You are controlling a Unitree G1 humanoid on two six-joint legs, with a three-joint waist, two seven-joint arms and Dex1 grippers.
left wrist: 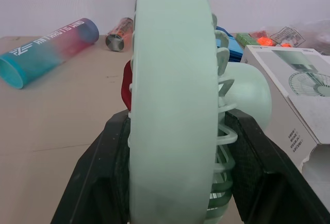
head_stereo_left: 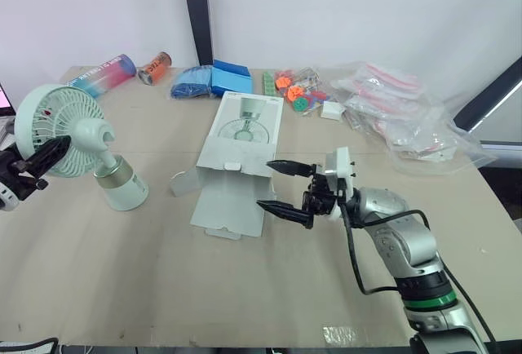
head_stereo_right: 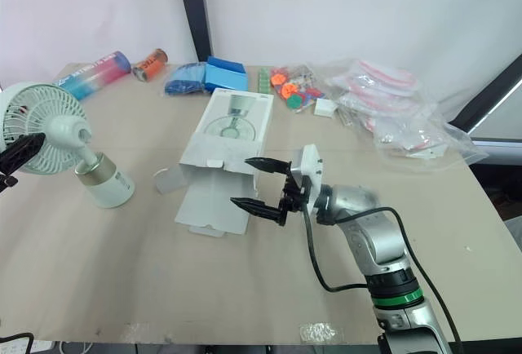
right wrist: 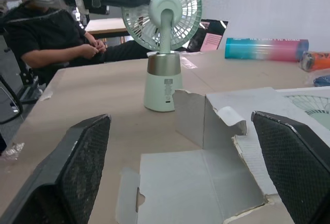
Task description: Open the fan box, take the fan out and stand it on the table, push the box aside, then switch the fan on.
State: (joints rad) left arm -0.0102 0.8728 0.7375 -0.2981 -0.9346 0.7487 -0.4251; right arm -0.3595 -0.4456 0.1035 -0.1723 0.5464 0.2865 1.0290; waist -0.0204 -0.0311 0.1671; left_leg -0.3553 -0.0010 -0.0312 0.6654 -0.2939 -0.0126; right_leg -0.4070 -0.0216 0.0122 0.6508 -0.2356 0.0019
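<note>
One desk point(head_stereo_left: 245, 289): the pale brown top carries everything in hand, with free surface on the near side.
Fan box point(head_stereo_left: 241, 146): lies flat mid-desk, printed face up, near end open with its flaps splayed and one torn. It looks empty, so I judge it light, thin card that will slide at a nudge and crumple if squeezed. Push on a side wall, not a flap.
Fan point(head_stereo_left: 61, 130): stands on its base on the robot's left part of the desk, apart from the box.
Fan, looks: mint-green round cage of thin ribs, short neck, pale cylindrical base point(head_stereo_left: 122, 187) with a gold band around its top. A red piece point(left wrist: 126, 87) shows inside the cage.
Fan, handling: probably light, hard plastic and top-heavy. The ribs look springy and easy to bend, and the smooth base may skid. The base or the neck is the firmer place to hold. The switch cannot be made out.
Left tool point(left wrist: 178, 115): clenched on the fan's cage, one finger on each face.
Right tool point(head_stereo_left: 264, 184): released, jaws spread wide, empty, tips at the box's open end, close to the flaps.
</note>
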